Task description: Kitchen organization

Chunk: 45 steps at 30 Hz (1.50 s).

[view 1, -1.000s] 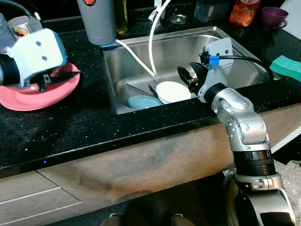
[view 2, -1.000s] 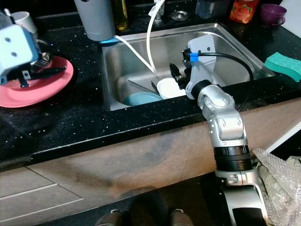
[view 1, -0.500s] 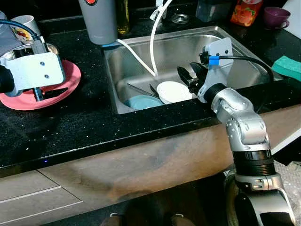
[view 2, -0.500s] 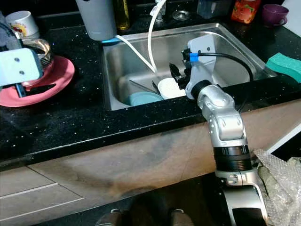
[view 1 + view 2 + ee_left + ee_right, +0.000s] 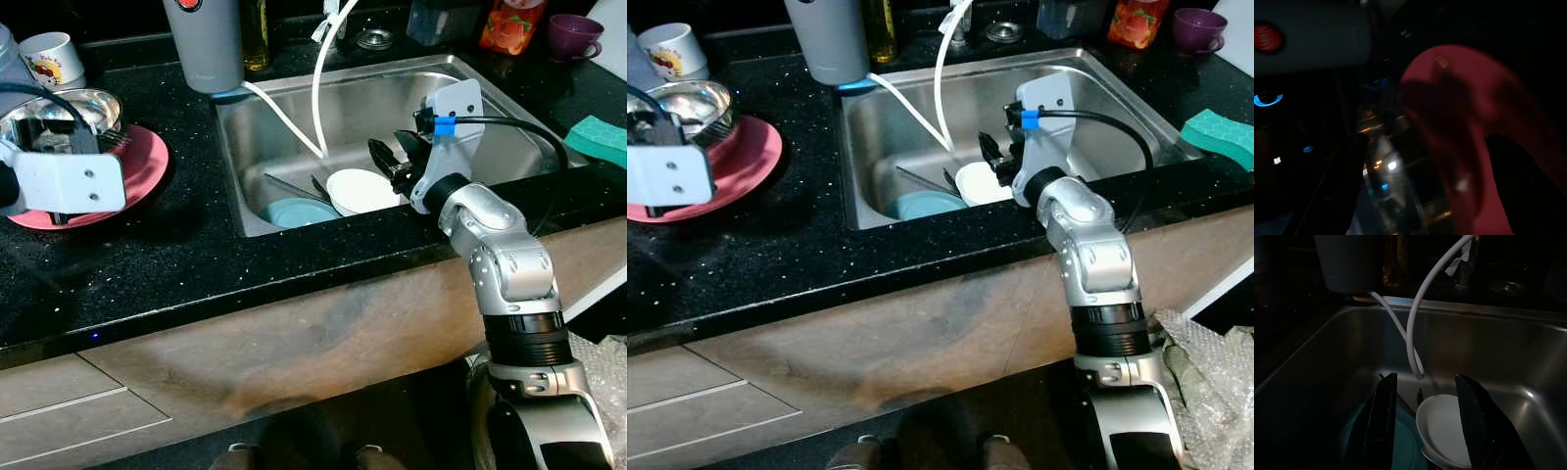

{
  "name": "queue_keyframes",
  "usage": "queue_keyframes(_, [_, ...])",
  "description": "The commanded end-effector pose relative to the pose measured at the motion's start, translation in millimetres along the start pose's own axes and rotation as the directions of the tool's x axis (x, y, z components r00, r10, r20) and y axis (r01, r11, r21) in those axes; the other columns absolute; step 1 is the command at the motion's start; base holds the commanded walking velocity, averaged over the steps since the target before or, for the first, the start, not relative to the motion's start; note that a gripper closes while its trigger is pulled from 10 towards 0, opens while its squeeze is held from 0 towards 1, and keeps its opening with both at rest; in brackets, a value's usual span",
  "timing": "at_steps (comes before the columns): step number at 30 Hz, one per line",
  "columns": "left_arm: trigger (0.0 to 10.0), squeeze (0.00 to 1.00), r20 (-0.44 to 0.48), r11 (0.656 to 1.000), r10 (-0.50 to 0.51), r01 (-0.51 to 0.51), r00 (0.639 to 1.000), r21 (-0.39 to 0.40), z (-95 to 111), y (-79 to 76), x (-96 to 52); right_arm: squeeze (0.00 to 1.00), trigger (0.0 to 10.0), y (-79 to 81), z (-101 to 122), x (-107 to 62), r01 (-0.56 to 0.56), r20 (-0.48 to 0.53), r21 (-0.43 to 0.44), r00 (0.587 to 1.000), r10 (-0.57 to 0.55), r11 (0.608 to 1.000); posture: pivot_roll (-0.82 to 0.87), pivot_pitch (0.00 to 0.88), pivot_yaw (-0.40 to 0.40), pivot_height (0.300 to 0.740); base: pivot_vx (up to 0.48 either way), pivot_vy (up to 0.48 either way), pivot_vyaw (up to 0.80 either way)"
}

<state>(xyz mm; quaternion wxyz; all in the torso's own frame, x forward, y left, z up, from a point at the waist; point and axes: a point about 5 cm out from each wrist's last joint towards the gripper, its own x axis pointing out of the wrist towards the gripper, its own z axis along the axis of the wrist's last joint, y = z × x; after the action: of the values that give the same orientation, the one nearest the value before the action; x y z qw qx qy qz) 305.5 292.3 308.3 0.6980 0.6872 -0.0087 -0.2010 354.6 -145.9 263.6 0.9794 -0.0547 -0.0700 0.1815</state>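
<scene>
My right hand (image 5: 1425,426) hangs above the sink (image 5: 490,127), fingers apart and holding nothing, over a white bowl (image 5: 361,190) beside a teal plate (image 5: 294,212). My left hand (image 5: 1420,196) hovers over the pink plate (image 5: 142,166) on the tabletop (image 5: 176,255), fingers apart.

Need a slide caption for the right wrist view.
Right tool, open, hovers above white bowl and teal plate in steel sink, white hose looping down.

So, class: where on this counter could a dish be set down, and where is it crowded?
Bare black counter lies between the pink plate and the sink, and along the front edge. The sink floor is crowded: white bowl, blue plate, right claw above.
</scene>
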Motion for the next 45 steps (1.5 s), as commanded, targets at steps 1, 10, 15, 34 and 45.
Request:
queue_keyframes(1, [10.0,0.0,-0.021,0.999,0.012,-0.012,1.0,0.031,-3.4,1.5,-1.1,0.0,10.0,2.4,-3.2,-1.0,-0.007,-0.008,0.009,1.0,0.007,1.0,0.05,0.118,0.011,0.74,0.0,0.0,0.0])
queue_keyframes(10, [10.0,0.0,0.018,0.993,0.115,-0.116,0.993,0.033,1.0,7.1,6.6,0.0,10.0,4.2,-2.6,0.1,-0.014,-0.006,0.008,1.0,0.014,1.0,0.04,0.115,0.01,0.74,0.0,0.0,0.0])
queue_keyframes(15, [10.0,0.0,0.021,0.993,0.11,-0.111,0.994,0.035,0.3,5.9,8.6,0.0,10.0,3.9,-3.2,-0.5,-0.013,-0.008,0.008,1.0,0.013,1.0,0.04,0.118,0.011,0.74,0.0,0.0,0.0])
queue_keyframes(34, [0.0,0.0,0.018,0.987,0.158,-0.158,0.987,0.011,-10.0,9.3,9.4,0.0,10.0,2.3,-3.1,-0.4,-0.009,-0.011,0.008,1.0,0.009,1.0,0.04,0.126,0.009,0.74,0.0,0.0,0.0])
queue_keyframes(45, [0.0,0.0,0.043,0.973,0.227,-0.228,0.973,0.017,-11.1,20.2,8.6,0.0,10.0,0.8,-2.5,0.0,-0.004,-0.009,0.005,1.0,0.004,1.0,0.04,0.126,0.012,0.74,0.0,0.0,0.0])
